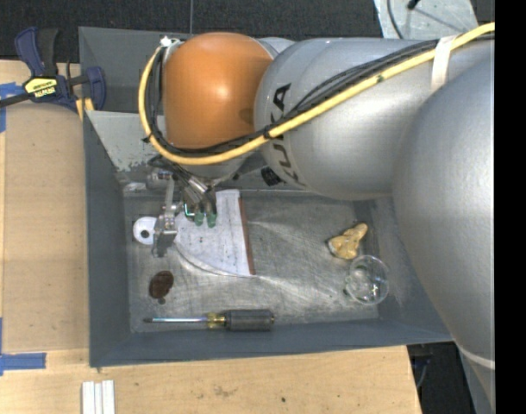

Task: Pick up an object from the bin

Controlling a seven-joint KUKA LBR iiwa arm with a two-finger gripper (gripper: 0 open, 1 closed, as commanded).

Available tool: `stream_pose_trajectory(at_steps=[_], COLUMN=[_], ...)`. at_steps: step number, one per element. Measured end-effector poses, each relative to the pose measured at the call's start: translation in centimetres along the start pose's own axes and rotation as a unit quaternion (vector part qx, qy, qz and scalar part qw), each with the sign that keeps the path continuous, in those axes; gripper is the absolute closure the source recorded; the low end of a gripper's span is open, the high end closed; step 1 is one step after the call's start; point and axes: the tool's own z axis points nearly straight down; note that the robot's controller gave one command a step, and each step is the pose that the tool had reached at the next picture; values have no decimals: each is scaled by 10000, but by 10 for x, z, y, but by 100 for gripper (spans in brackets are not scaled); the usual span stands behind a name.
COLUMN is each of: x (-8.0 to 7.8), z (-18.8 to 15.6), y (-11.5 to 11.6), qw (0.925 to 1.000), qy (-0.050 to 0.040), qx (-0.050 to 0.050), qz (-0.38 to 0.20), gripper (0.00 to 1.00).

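Grey metal bin [103, 257], floor scuffed pale in the middle, contents few and lying mostly apart. Item one: my gripper [178, 216], low over the back left part of the floor, under the orange cover [213, 89] of my wrist, with a yellow cable [246, 147] looped round that cover. State of the jaws: I cannot tell whether they are parted or closed, as the wrist hides much of them. Item two: white ring [145, 230], small, dark hole at its centre, on the floor just beside my gripper on the left, possibly touching it. Item three: white sheet [224, 244], reddish right edge, lying flat, its upper left corner beneath my gripper. Item four: brown oval piece [161, 285], near the ring, toward the front wall. Item five: screwdriver [220, 320], black handle, yellow collar, thin shaft pointing left, laid along the front wall. Item six: yellowish lumpy thing [347, 241], at the right side, well apart from my gripper. Item seven: clear cup [366, 280], just beside the lump, toward the front.
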Motion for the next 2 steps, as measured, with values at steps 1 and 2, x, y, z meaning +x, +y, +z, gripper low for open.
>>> stream_pose_trajectory(at_steps=[1, 2], x=[-2, 17], z=[-5, 48], y=[-1, -25], qw=[10000, 9997], qy=[-41, -64], qx=[-9, -13], qz=[15, -253], gripper=[0, 0])
